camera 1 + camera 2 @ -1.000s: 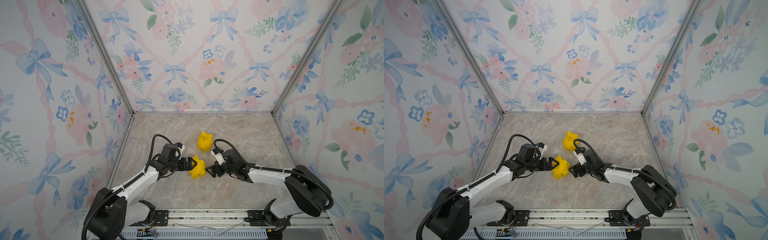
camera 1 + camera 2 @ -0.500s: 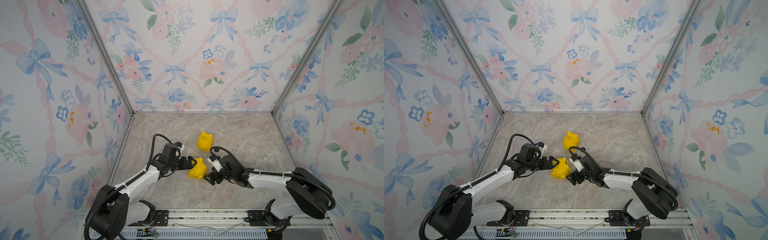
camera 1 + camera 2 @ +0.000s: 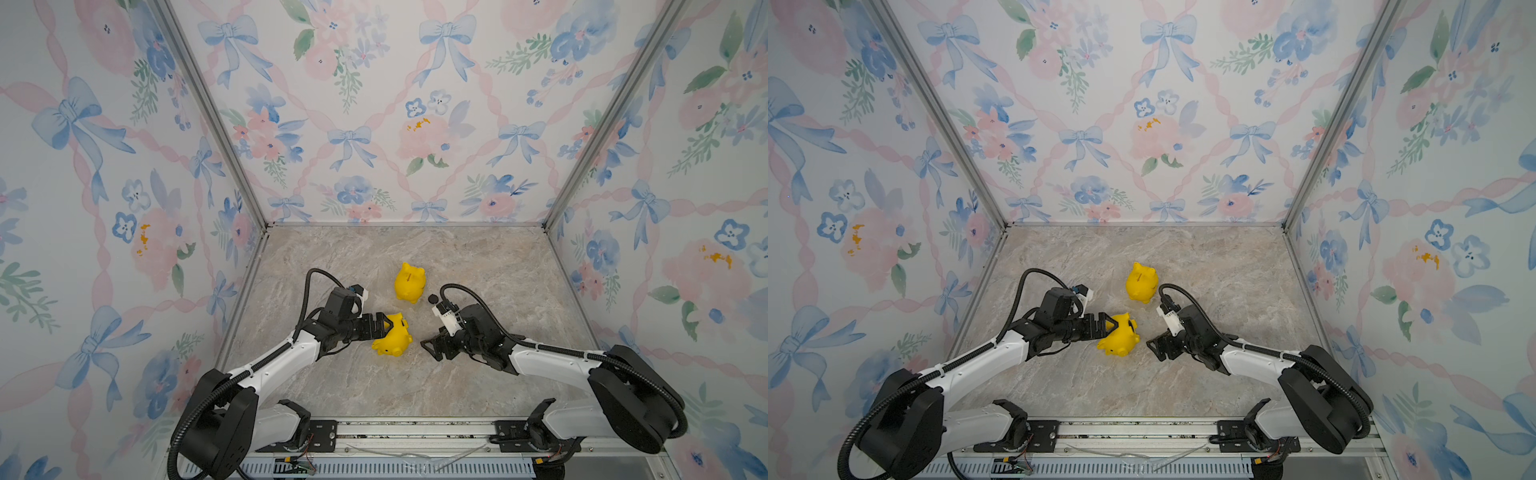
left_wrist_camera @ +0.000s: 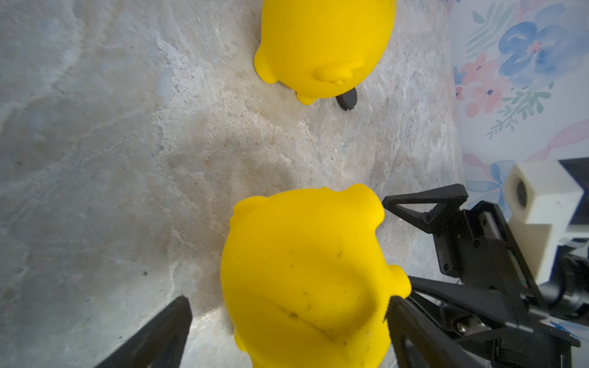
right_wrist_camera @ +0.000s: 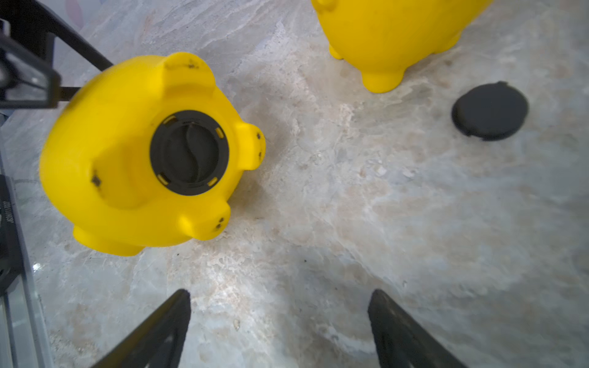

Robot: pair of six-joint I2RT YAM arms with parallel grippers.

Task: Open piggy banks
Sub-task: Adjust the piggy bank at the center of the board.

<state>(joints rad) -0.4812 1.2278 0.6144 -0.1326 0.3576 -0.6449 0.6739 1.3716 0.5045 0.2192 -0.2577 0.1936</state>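
The left gripper [image 3: 383, 327] stands wide apart around the near pig [image 3: 395, 340], which lies tipped on its side, 1 finger against it. The right gripper [image 3: 432, 348], apart and empty, faces its belly, where a black plug [image 5: 189, 153] sits. The far pig [image 3: 409, 282] stands upright behind, a loose plug [image 3: 433, 299] just beside it on the table [image 3: 478, 266].

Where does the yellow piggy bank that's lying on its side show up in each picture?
In a top view: tipped piggy bank just below centre.
In a top view: below centre, a little left.
Left wrist: bottom centre.
Right wrist: left of centre, black belly plug showing.
Shared landmark: the upright piggy bank, in all four.
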